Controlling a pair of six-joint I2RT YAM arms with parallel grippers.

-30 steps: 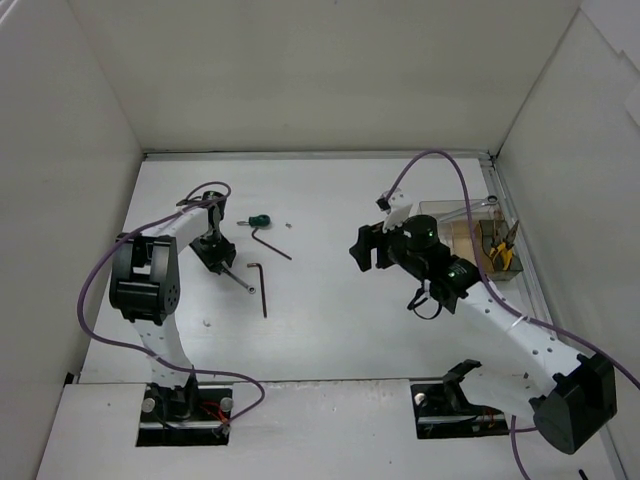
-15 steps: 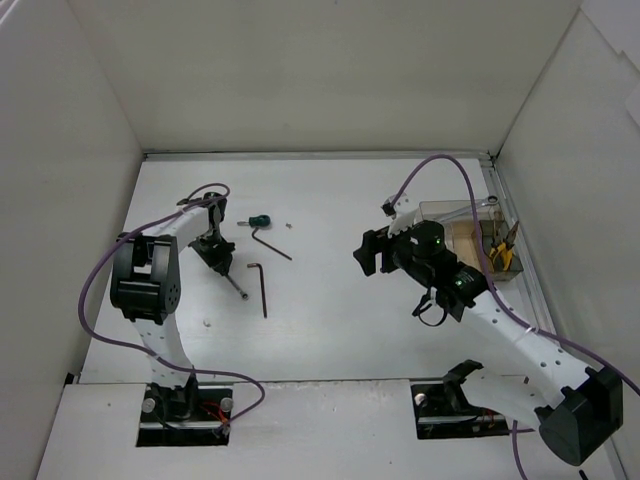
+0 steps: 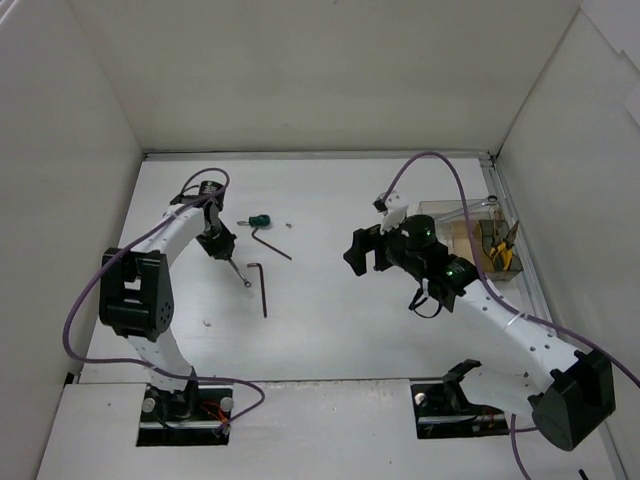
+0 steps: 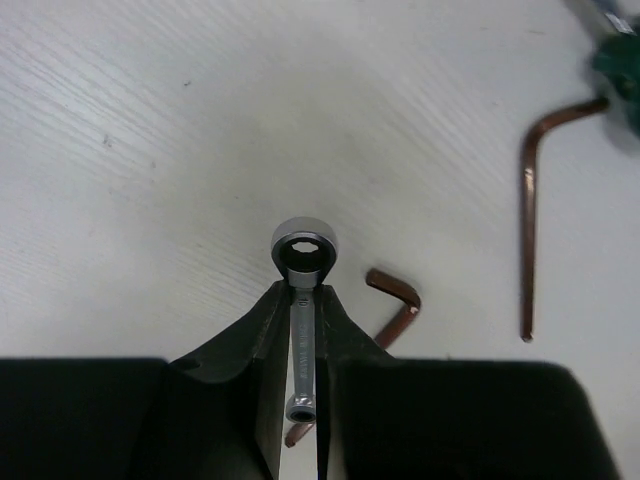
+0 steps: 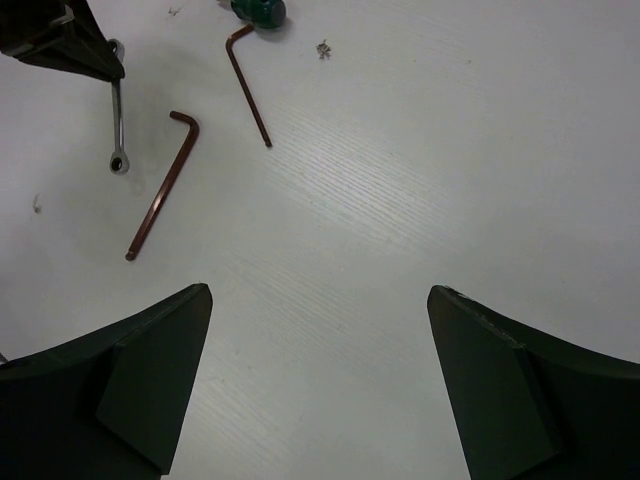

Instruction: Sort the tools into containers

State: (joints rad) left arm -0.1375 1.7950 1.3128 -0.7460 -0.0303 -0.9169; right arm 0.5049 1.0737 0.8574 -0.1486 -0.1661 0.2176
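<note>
white table (image 3: 340, 320): near hex key (image 3: 263, 290), far hex key (image 3: 271, 244), green screwdriver (image 3: 259, 220), loose screw (image 3: 288, 225), clear bins (image 3: 462, 228) at right edge.

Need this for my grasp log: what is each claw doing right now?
Left claw: closed on the silver wrench.
Right claw: open, holding nothing.

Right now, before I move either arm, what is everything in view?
wrench: one, silver, gripped by the left pincer
hex keys: two, dark, on the table beside the wrench
screwdriver: one, green handle, beyond the keys
screw: one, tiny, right of the screwdriver
pliers: one, yellow handles, in a bin, far right
bins: count unclear, clear with tan bottoms, far right
table: one, white
left pincer: one, black, shut on the wrench
right pincer: one, black, open, holding nothing
</note>
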